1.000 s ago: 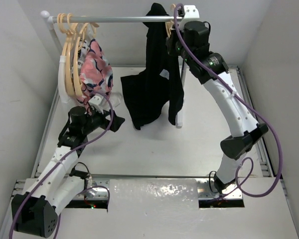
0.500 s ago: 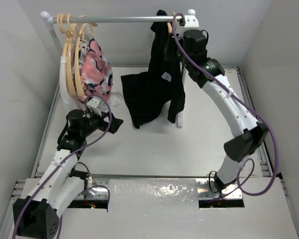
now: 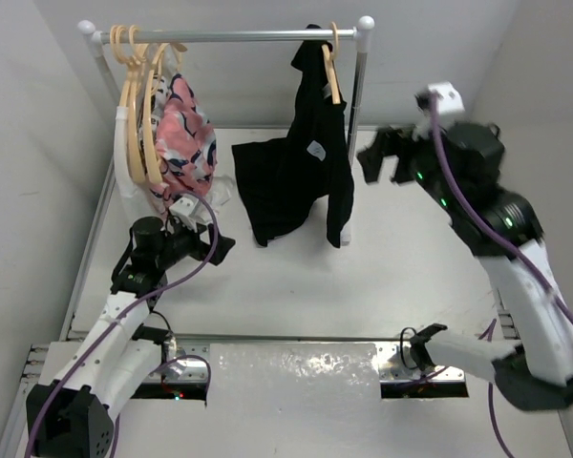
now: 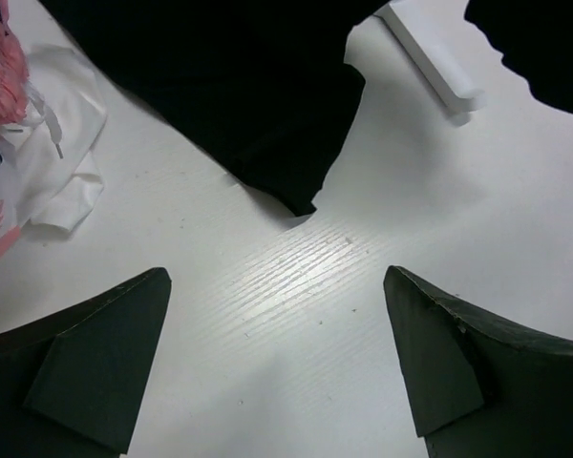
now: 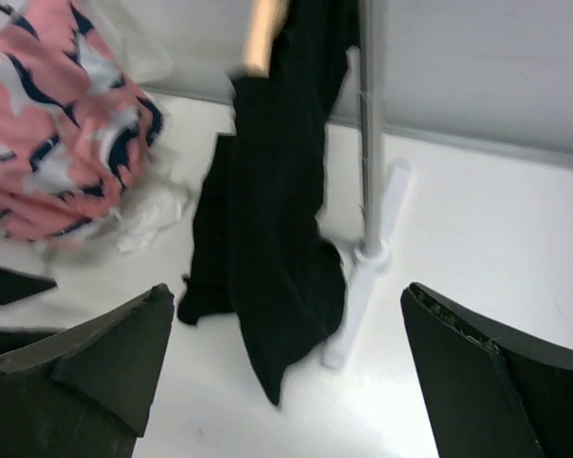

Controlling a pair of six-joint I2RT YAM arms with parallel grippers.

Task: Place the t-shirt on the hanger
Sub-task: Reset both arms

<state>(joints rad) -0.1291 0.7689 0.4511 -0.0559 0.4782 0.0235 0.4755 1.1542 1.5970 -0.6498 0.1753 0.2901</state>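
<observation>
- Top view: your right gripper was pinched up at the rail a second ago. It has now pulled back to the right and down, fingers spread wide, nothing in them.
- The thin cream triangular plastic hanger now hangs by its own hook on the grey metal rail, near the right post.
- The plain black short-sleeved fabric t-shirt is draped on it, white neck label showing, hem down near the table and one side flared left.
- Your left gripper has hardly moved; it sits low by the pink, white and navy patterned garment, fingers apart and empty.
- Left wrist view: wide-open fingers over bare table, with the t-shirt's lower edge hanging ahead, untouched.
- Right wrist view: fingers spread and empty. The t-shirt hangs from the hanger beside the metal rack post, well apart from the gripper.
- My read: that was the release and the task looks about done. The frame is blurred, so you can't confirm both shoulders are seated on the hanger; the shirt hangs lopsided.
</observation>
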